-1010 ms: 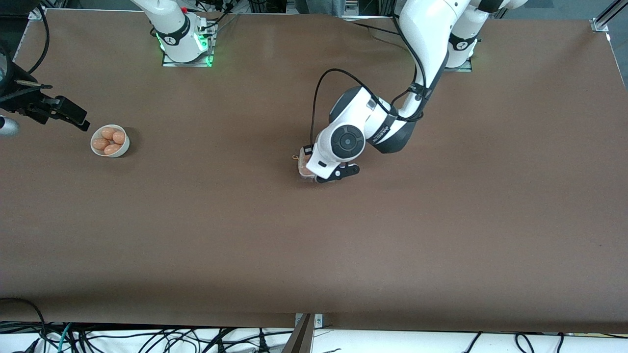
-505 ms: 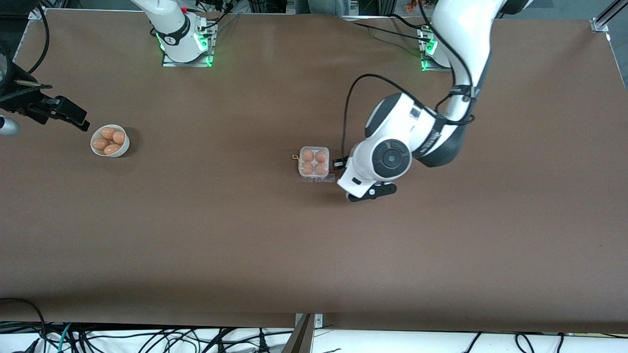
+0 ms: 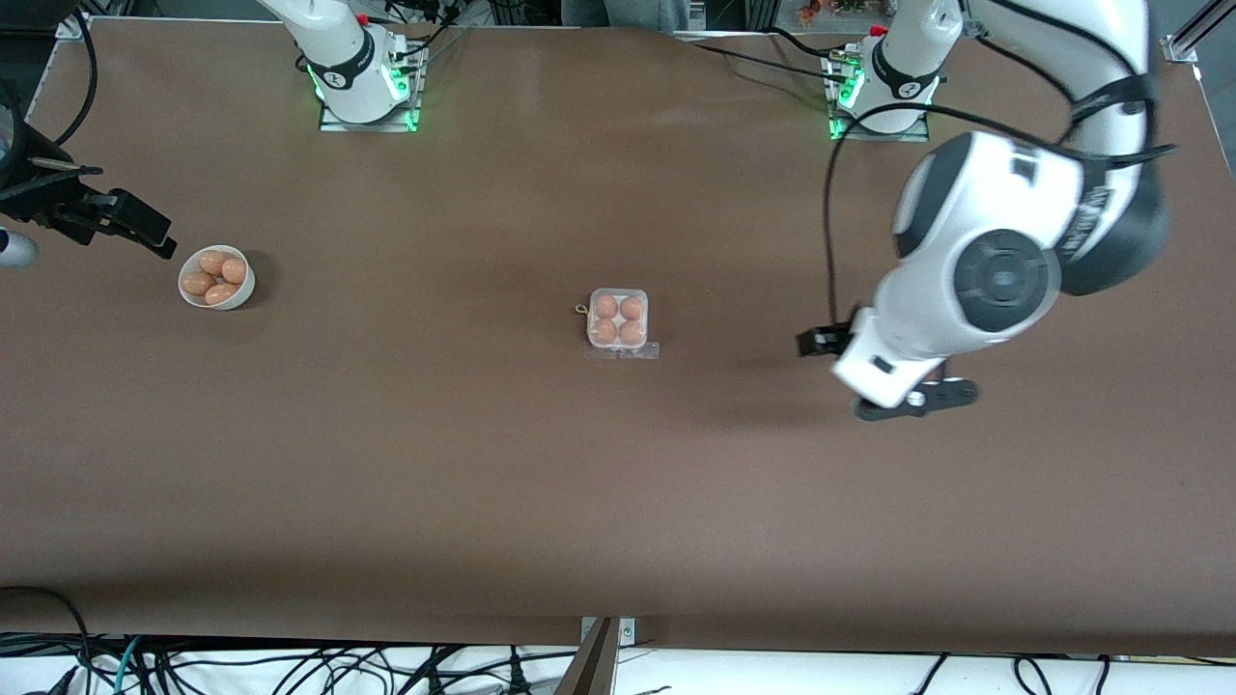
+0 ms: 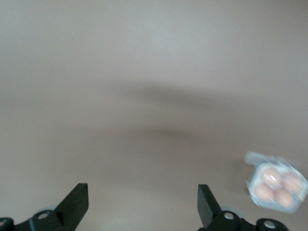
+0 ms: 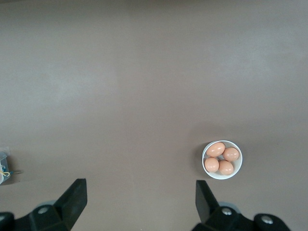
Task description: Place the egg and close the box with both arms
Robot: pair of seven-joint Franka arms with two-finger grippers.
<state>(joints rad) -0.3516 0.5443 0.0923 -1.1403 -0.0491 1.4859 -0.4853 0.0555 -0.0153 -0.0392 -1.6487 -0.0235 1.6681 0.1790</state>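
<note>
The box (image 3: 618,321) sits at the middle of the table with a brown egg in every cell, and its clear lid looks down over them. It also shows in the left wrist view (image 4: 276,185). My left gripper (image 3: 915,400) is open and empty, up over bare table toward the left arm's end, well apart from the box. Its fingers (image 4: 77,202) stand wide apart around nothing. My right gripper (image 3: 114,222) is open and empty, waiting over the right arm's end of the table beside the bowl. Its fingers (image 5: 74,197) hold nothing.
A round white bowl (image 3: 216,278) with several brown eggs stands near the right arm's end; it also shows in the right wrist view (image 5: 222,160). The arm bases (image 3: 362,72) stand along the table's back edge. Cables hang below the front edge.
My left arm has lifted off the box and swung away toward its own end of the table, uncovering the box. The box, bowl and right arm have not moved.
</note>
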